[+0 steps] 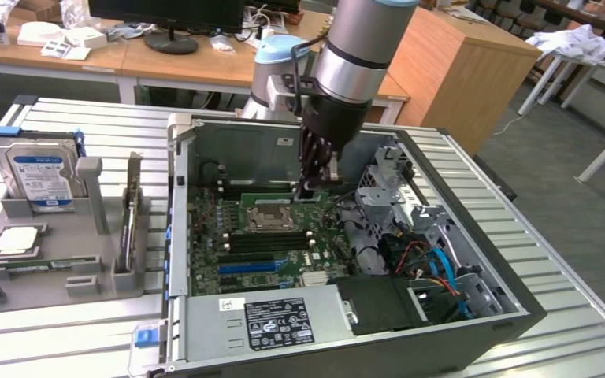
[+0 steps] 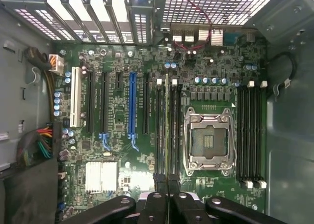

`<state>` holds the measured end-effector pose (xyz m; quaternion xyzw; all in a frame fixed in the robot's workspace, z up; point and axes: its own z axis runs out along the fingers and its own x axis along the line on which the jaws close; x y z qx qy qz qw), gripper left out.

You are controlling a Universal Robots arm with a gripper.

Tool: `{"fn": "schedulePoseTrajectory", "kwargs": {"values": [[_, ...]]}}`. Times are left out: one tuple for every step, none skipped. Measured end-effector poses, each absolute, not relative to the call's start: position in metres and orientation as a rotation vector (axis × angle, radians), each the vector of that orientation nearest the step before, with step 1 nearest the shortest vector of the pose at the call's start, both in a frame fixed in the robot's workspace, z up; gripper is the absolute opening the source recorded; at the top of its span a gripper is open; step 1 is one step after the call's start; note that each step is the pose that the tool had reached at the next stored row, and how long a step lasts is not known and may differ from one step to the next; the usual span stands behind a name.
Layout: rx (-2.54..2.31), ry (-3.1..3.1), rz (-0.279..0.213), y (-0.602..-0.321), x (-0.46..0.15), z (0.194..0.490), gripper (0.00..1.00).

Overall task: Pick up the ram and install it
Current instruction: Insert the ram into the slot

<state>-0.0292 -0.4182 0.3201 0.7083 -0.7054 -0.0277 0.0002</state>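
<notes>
The ram [image 2: 167, 126] is a thin green stick, seen edge-on in the wrist view. It hangs over the dark memory slots [image 2: 160, 130] beside the empty processor socket [image 2: 208, 140]. My gripper [image 2: 167, 182] is shut on the ram's top edge. In the exterior view the gripper [image 1: 313, 187] reaches down into the open computer case. The ram [image 1: 271, 189] shows there as a green strip over the slots on the near side of the socket [image 1: 265, 216], held up above the motherboard [image 1: 229, 260]. The stick is not seated in a slot.
A grey holder tray [image 1: 61, 272] at the exterior view's left carries a blue-labelled hard drive [image 1: 38, 173] and a square silver processor chip [image 1: 16, 240]. Inside the case are a power supply [image 1: 276, 319], drive cage [image 1: 392, 189] and cables [image 1: 434, 268]. Case walls [image 1: 513, 307] enclose the board.
</notes>
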Motion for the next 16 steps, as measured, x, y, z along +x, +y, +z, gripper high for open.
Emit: {"fn": "schedulePoseTrajectory", "kwargs": {"values": [[2.225,-2.216,-0.087,-0.418,-0.029,0.319,0.12],[2.225,-2.216,-0.087,-0.418,-0.029,0.317,0.12],[2.225,-2.216,-0.086,-0.418,-0.029,0.316,0.12],[2.225,-2.216,-0.086,-0.418,-0.029,0.314,0.12],[2.226,-2.216,-0.086,-0.418,-0.029,0.313,0.12],[2.226,-2.216,-0.085,-0.418,-0.029,0.312,0.12],[2.226,-2.216,-0.085,-0.418,-0.029,0.311,0.12],[2.226,-2.216,-0.085,-0.418,-0.029,0.31,0.12],[2.226,-2.216,-0.085,-0.418,-0.029,0.309,0.12],[2.226,-2.217,-0.085,-0.418,-0.029,0.308,0.12],[2.226,-2.216,-0.085,-0.418,-0.029,0.307,0.12],[2.226,-2.216,-0.085,-0.418,-0.029,0.306,0.12],[2.226,-2.216,-0.085,-0.418,-0.029,0.305,0.12],[2.226,-2.216,-0.085,-0.418,-0.029,0.304,0.12],[2.226,-2.216,-0.085,-0.418,-0.029,0.303,0.12],[2.226,-2.216,-0.085,-0.418,-0.029,0.303,0.12]]}}
